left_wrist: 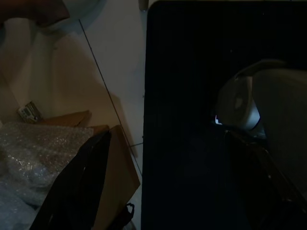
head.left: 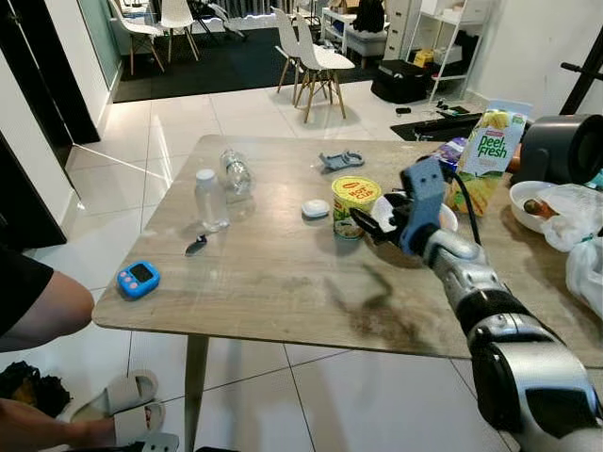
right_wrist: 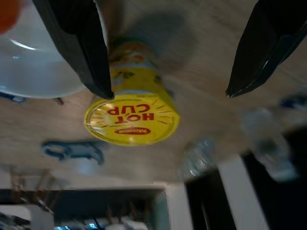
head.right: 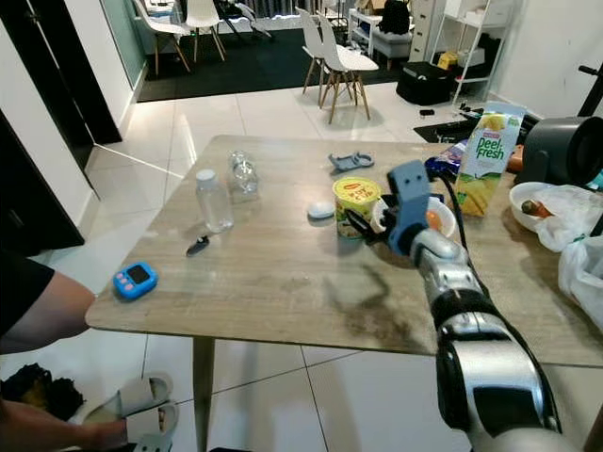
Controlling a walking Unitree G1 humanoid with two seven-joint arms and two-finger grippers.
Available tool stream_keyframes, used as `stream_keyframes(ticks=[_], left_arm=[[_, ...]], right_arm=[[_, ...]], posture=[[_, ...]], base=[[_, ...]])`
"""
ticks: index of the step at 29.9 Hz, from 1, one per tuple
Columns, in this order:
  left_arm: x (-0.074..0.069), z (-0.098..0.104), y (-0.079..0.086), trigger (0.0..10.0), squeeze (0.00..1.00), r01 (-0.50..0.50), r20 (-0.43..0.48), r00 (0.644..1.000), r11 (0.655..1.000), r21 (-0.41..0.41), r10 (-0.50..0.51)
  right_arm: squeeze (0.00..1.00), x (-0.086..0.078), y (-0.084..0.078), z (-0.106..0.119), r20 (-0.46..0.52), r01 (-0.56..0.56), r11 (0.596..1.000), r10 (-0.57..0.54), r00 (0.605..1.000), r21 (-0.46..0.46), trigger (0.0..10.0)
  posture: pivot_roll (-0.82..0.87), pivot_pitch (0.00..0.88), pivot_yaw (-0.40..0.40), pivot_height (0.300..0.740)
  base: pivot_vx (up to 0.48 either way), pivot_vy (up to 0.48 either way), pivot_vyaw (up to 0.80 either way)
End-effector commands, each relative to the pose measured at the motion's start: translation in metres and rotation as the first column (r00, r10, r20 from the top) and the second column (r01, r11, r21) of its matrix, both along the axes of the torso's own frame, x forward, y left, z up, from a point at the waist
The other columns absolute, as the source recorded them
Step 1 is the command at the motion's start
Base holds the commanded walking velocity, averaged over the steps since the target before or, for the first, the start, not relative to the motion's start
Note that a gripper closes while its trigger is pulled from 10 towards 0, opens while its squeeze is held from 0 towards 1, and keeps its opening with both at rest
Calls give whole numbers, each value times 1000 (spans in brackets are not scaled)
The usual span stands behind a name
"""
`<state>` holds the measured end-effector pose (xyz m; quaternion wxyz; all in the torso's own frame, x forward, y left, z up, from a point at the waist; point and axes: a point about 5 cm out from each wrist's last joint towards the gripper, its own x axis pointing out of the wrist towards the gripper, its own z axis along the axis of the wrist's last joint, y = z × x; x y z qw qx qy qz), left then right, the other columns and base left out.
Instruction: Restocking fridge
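Left eye view showed a wooden table [head.left: 283, 273] on a tiled floor, with the right arm reaching over its far right part. On the table stood a juice carton [head.left: 488, 155], a white bowl [head.left: 445, 218] just behind the gripper, an upright water bottle [head.left: 210, 200] and a second bottle lying down [head.left: 236, 172] well to the left, and the yellow Hot Cup noodle cup [head.left: 353, 205] near the middle. The right gripper [right_wrist: 165, 55] was spread open, its two black fingers not yet touching the cup; in the right wrist view one finger [right_wrist: 81, 45] stood over the cup's side and the other was well apart from it. The left gripper hung idle in the dark, and I could not tell its state. I judged the risk was a bad alignment: the near finger could push the light cup and tip it, or knock the bowl beside it, because the cup was not centred between the fingers.
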<state>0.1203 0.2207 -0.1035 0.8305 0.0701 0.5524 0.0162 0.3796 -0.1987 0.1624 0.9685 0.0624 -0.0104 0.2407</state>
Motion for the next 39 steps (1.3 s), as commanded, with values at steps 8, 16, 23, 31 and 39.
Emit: stream_keyframes(ticks=[8, 16, 23, 31, 39], left_arm=[[-1, 0, 0, 10000, 0, 19, -6, 1000, 1000, -4, -19], [1, 0, 0, 10000, 0, 36, -5, 999, 999, -4, -36], [3, 1, -2, 10000, 0, 45, -2, 999, 999, -10, -45], [4, 1, 0, 10000, 0, 35, 3, 999, 999, -3, -35], [3, 1, -1, 10000, 0, 34, 9, 999, 999, -23, -34]], right_arm=[[0, -14, -4, -5, 66, -86, 989, 78, 995, 122, 10000], [0, -17, -2, -6, 63, -110, 985, 103, 993, 131, 10000], [0, -19, 4, -7, 64, -143, 980, 135, 989, 139, 10000], [0, -21, 7, -9, 54, -145, 980, 139, 989, 138, 10000], [0, -22, 7, -10, 50, -151, 978, 145, 988, 143, 10000]], posture=[[105, 0, -5, 740], [100, 0, -5, 740], [101, 0, -3, 740], [102, 0, -2, 740], [103, 0, -2, 740]], base=[[0, 0, 0], [285, 0, 0], [308, 0, 0], [306, 0, 0], [0, 0, 0]])
